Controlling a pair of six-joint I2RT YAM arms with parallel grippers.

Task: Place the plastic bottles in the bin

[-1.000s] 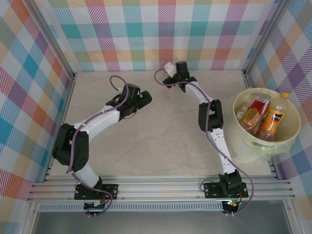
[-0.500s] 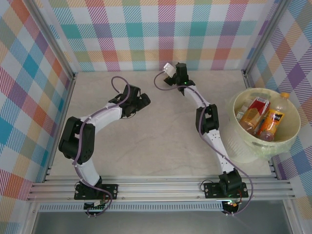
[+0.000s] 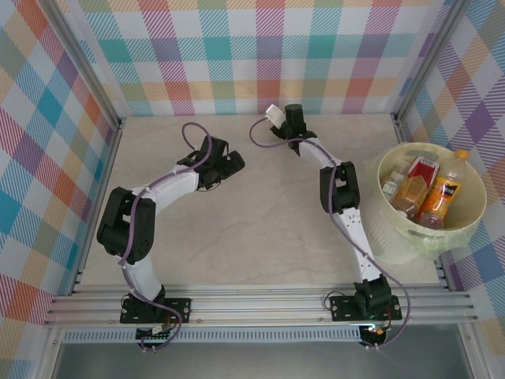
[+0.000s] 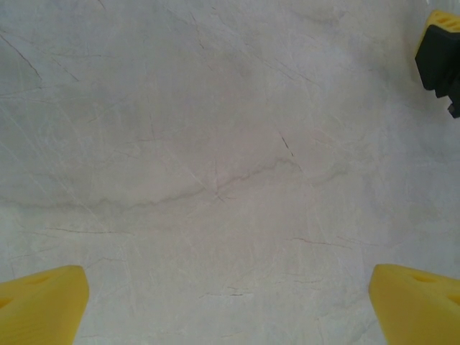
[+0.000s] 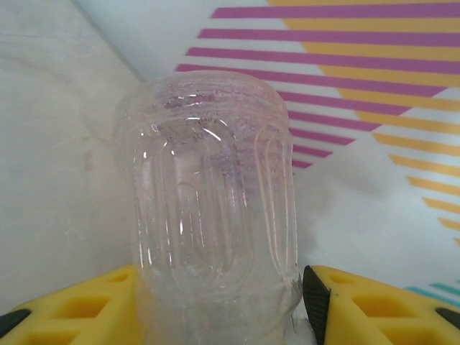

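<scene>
Tabletop [image 3: 260,229], marbled and pale, is enclosed by checked walls [image 3: 260,55]; both arms are bolted at its near edge.

Bin [image 3: 402,241], pale yellow and translucent, stands at the right edge of the table, beside the right arm. At least three plastic bottles lie inside it, leaning together. The orange-capped bottle [image 3: 443,193] has its long axis diagonal, with the cap toward the far right of the rim. The red-labelled bottle [image 3: 420,170] lies just left of it, tilted the same way. A brown-toned bottle [image 3: 401,193] rests against the left wall of the bin.

Right gripper [image 3: 292,117] is extended to the far edge of the table, near the back wall. In the right wrist view its yellow fingers [image 5: 374,305] are clamped on a clear ribbed bottle [image 5: 212,201]. The bottle's long axis runs in line with the fingers, and its base points away from the wrist toward the striped wall. The neck end is hidden.

Left gripper [image 3: 235,162] hovers over bare table left of centre, jaws spread wide with nothing between the fingertips [image 4: 39,305].
</scene>
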